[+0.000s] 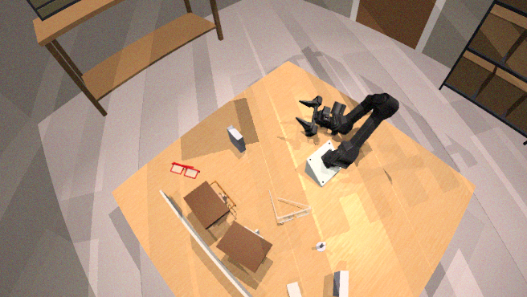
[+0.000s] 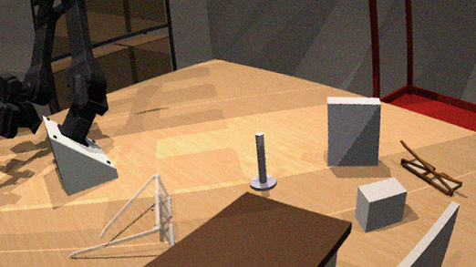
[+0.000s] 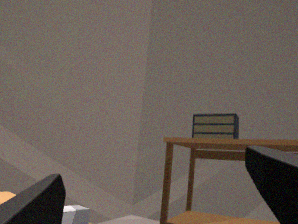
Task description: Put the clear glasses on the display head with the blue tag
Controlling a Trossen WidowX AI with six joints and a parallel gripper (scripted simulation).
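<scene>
The clear glasses [image 1: 279, 219] [image 2: 158, 209] rest on the table with temples spread, the lens front away from the arm's base. Two display heads show from above as brown-topped blocks: one head [image 1: 244, 246] [image 2: 251, 246] near the clear glasses, another head [image 1: 205, 205] beside it with an amber frame [image 1: 230, 199] at its front edge. No blue tag is visible; the faces are mostly hidden. My gripper [image 1: 299, 110] [image 3: 156, 171] is wide open and empty, raised above the table on the far side of the arm's base from the clear glasses.
Red glasses [image 1: 185, 167] lie past the second head. A thin upright panel [image 1: 192, 229] [image 2: 405, 264] stands behind the heads. A peg stand [image 1: 320, 246] [image 2: 261, 160], a tall block [image 1: 341, 282] [image 2: 352, 134], a low block [image 2: 378, 207] and another block [image 1: 235, 138] stand around. Brown glasses [image 2: 432, 178] lie beyond.
</scene>
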